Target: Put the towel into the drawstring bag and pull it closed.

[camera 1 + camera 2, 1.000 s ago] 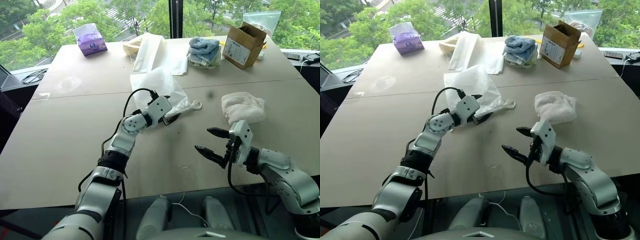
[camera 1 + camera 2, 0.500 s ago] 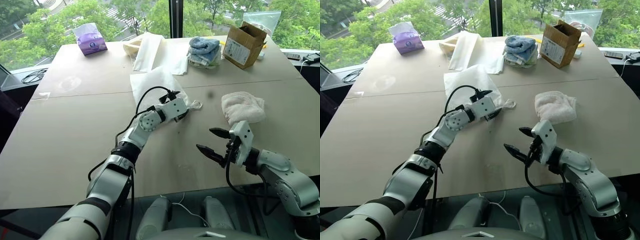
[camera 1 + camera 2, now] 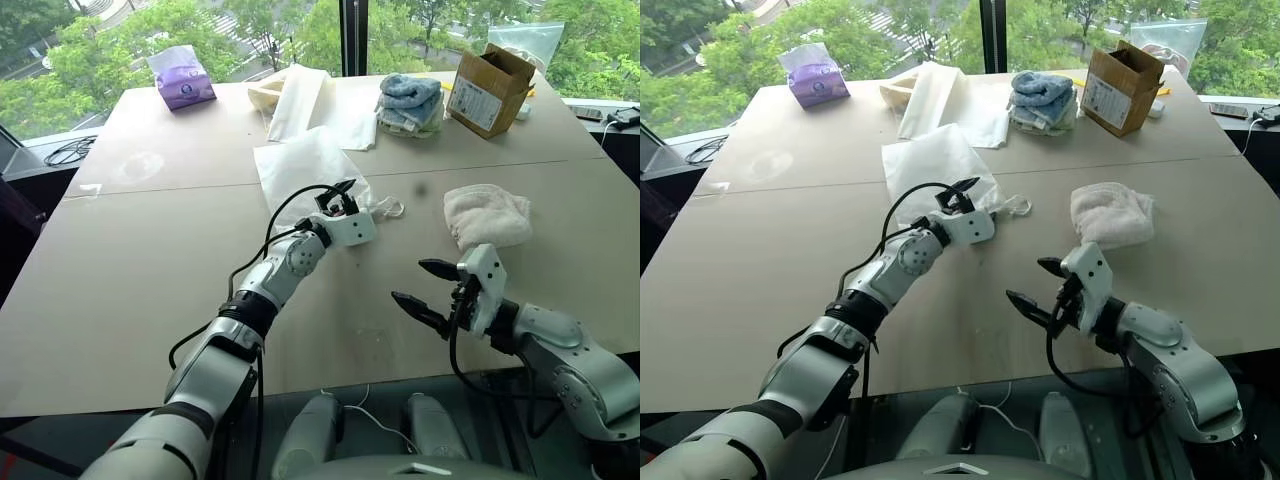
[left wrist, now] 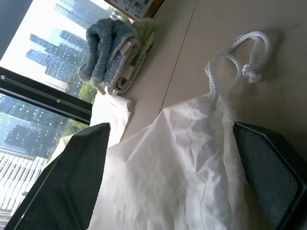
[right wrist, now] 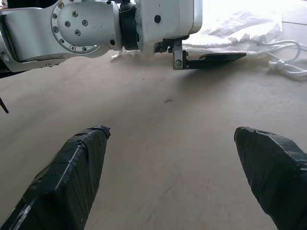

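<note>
Status: early stage. No part of the task is complete as far as the frames show.

Drawstring bag (image 3: 312,168): lies flat on the table (image 3: 150,260), just above centre of the left eye view. Its mouth faces the lower right of the frame, with the white cord loops (image 3: 388,209) trailing onto the bare tabletop. The mouth looks collapsed, not spread.

Towel (image 3: 486,215): rests crumpled on the table at right of centre, well apart from the bag and outside it. Nothing touches it.

Left gripper (image 3: 350,203): positioned at the bag's mouth end, fingers spread wide. In the left wrist view the two black pads (image 4: 72,177) stand on either side of the bag fabric near the cord, but they have not clamped on it; whether either pad touches the cloth cannot be told. Nothing is grasped.

Right gripper (image 3: 428,285): hovers above the bare table in the lower right of the frame, below and left of the towel, jaws fully spread and empty.

Remaining steps, as a judgement:
1. Grip the bag at its mouth and open it.
2. Pick up the towel with the right gripper.
3. Insert the towel through the mouth.
4. Pull the cord loops to cinch the bag closed.

Non-task items at the top of the frame: a stack of blue and pale towels (image 3: 407,103), a cardboard box (image 3: 488,88), a purple tissue pack (image 3: 180,78) and a flat cream cloth sheet (image 3: 322,104).
</note>
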